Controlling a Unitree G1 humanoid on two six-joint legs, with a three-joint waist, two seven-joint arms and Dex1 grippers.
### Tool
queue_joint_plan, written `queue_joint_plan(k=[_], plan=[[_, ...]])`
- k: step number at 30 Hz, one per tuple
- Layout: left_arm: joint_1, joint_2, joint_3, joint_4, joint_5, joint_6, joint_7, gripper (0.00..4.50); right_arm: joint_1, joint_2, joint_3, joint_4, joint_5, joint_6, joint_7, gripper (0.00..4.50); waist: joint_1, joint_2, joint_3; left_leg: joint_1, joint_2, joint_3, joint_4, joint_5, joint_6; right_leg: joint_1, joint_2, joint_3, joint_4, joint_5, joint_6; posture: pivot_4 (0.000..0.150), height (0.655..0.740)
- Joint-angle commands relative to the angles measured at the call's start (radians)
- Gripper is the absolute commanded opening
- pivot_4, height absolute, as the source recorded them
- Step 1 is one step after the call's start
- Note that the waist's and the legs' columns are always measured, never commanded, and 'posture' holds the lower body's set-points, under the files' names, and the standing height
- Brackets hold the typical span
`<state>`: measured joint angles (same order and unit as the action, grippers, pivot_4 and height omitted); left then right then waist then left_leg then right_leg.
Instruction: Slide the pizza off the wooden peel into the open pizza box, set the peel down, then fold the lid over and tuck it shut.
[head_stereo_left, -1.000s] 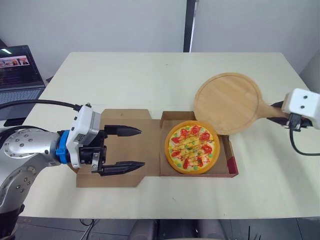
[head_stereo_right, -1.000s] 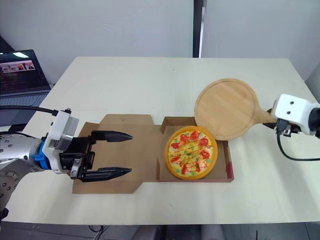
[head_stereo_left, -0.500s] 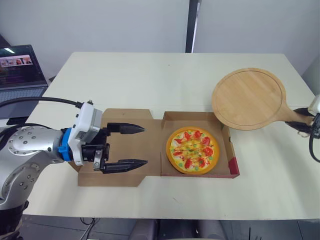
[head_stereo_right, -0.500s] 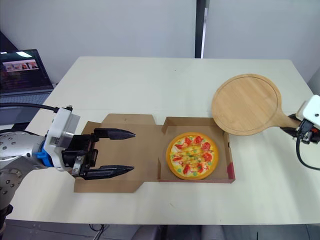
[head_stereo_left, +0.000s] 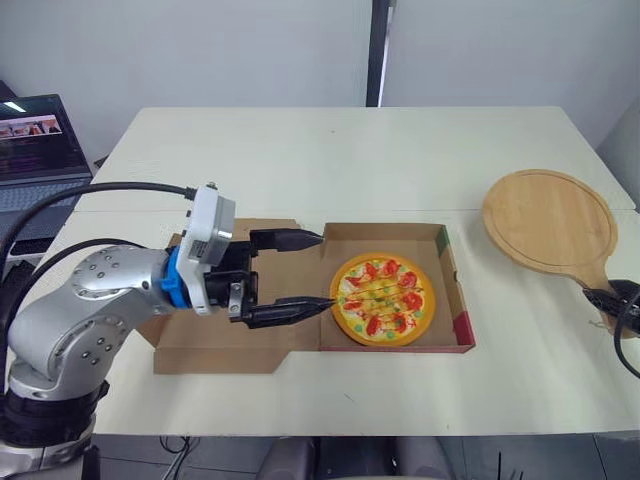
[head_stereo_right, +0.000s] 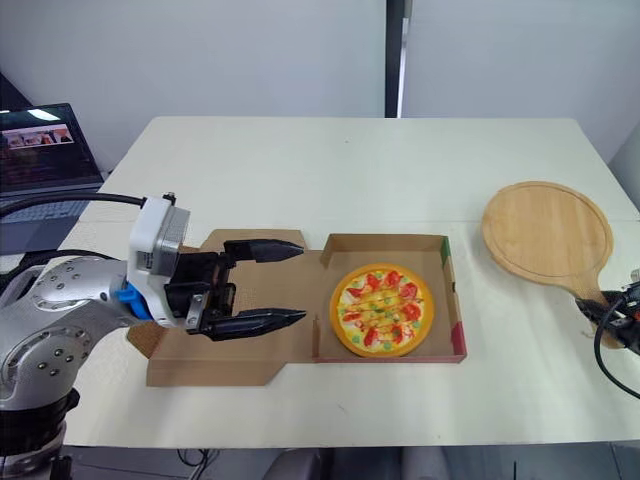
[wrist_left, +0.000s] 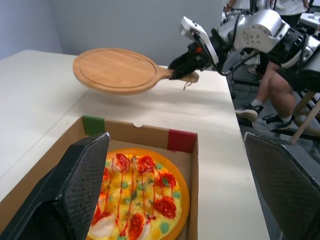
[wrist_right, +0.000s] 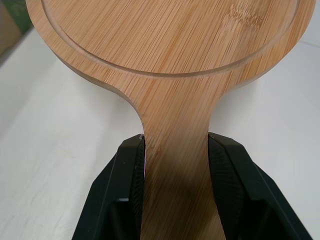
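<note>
item 1, lid (head_stereo_left: 215, 352): lies flat on the table (head_stereo_left: 300, 160), folded out to the left of the tray. not folded over, not tucked.

item 2, left gripper (head_stereo_left: 323, 270): fingers spread wide and grasping nothing. it hangs over the line where the lid joins the tray, with one tip by the tray's left wall and the other close to the pizza's left edge. whether either tip touches cardboard cannot be told.

item 3, pizza box (head_stereo_left: 390, 235): open, tray upright on the table, walls standing.

item 4, pizza (head_stereo_left: 383, 300): sits whole inside the tray, flat on its floor. the slide-off step is judged complete.

item 5, wooden peel (head_stereo_left: 548, 220): bare, well apart from the box at the right side of the table. in the left wrist view it appears raised off the tabletop, with shadow under it, so it is judged not yet set down.

item 6, right gripper (wrist_right: 176, 142): clenched on the peel's handle, one finger on each side.

outstanding: lower the peel and let go, then fold the lid over the tray and tuck it shut. roughly one step of three looks done.
</note>
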<state>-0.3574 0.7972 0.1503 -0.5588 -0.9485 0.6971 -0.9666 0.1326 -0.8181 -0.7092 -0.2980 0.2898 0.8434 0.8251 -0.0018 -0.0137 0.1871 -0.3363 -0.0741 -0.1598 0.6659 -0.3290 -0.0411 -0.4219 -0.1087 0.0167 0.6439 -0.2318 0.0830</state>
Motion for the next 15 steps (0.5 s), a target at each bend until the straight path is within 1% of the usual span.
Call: queue_joint_plan(k=[1,6,11,13,14,15], plan=[[-0.008,-0.021,-0.016,-0.043,-0.027,0.001,0.026,4.50,0.027,0.023,-0.040,-0.013,0.015,-0.010,-0.040,1.55,0.001,0.000,0.000,0.000,0.000,0.000,0.000,0.000,0.000,0.000,0.000,0.000,0.000,0.000,0.000,0.150,0.7400],[-0.025,-0.029,-0.046,-0.031,0.000,-0.016,0.018,4.50,0.028,0.030,-0.017,0.071,0.018,-0.024,-0.076,1.55,0.000,0.000,0.000,0.001,0.000,0.001,0.000,0.000,0.000,0.000,0.000,0.001,0.000,0.000,0.000,0.150,0.7400],[-0.061,-0.059,-0.071,-0.022,0.011,-0.026,0.029,4.50,0.030,0.017,0.018,0.149,0.018,-0.034,-0.086,1.55,-0.001,0.001,0.000,0.003,0.000,0.002,0.000,0.000,0.000,0.002,0.000,0.001,0.000,0.000,0.000,0.150,0.7400],[-0.076,-0.070,-0.071,-0.017,0.008,-0.025,0.032,4.50,0.033,0.008,0.024,0.165,0.024,-0.030,-0.081,2.27,-0.001,0.001,-0.001,0.004,0.000,0.002,0.000,0.000,0.000,0.002,0.000,0.002,0.000,0.000,0.000,0.150,0.7400],[-0.079,-0.071,-0.070,-0.016,0.006,-0.023,0.030,4.50,0.036,0.005,0.022,0.166,0.028,-0.028,-0.079,2.50,-0.001,0.001,-0.001,0.004,0.000,0.002,0.000,0.000,0.000,0.002,0.000,0.002,0.000,0.000,0.000,0.150,0.7400],[-0.078,-0.066,-0.069,-0.018,0.000,-0.016,0.021,4.50,0.042,0.004,0.014,0.162,0.033,-0.024,-0.077,2.83,-0.001,0.001,-0.001,0.004,0.000,0.002,0.000,0.000,0.000,0.002,0.000,0.002,0.000,0.000,0.000,0.150,0.7400]])
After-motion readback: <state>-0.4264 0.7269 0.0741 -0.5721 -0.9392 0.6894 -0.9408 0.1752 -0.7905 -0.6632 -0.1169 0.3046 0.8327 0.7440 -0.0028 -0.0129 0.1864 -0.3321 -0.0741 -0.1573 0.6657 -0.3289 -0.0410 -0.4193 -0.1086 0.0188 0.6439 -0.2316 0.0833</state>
